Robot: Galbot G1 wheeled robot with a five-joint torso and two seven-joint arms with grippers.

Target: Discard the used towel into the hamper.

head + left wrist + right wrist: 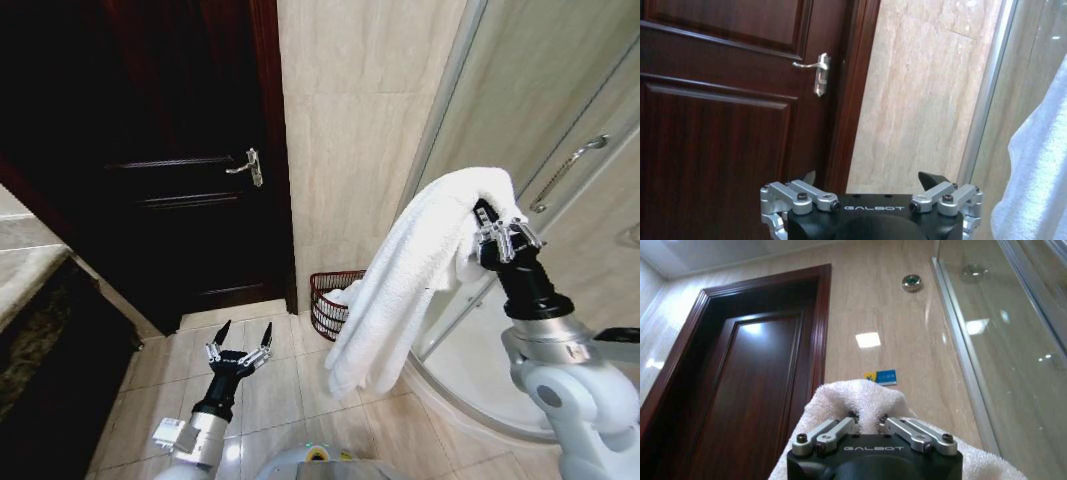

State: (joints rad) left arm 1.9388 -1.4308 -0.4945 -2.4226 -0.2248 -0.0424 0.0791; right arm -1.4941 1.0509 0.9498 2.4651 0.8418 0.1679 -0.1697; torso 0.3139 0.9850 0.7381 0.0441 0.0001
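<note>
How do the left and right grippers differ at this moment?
The left gripper is open and empty; the right gripper is shut on the white towel. The left sits low over the floor tiles, while the right is raised high beside the shower glass, with the towel hanging in front of the hamper's right side. Both are black with silver fingers.

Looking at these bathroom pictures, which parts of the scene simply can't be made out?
- Hamper, head view: its right side hidden behind the hanging towel; contents unclear.
- Right gripper, right wrist view: fingertips buried in towel.
- Left gripper, left wrist view: body cut off by the picture's edge.
</note>
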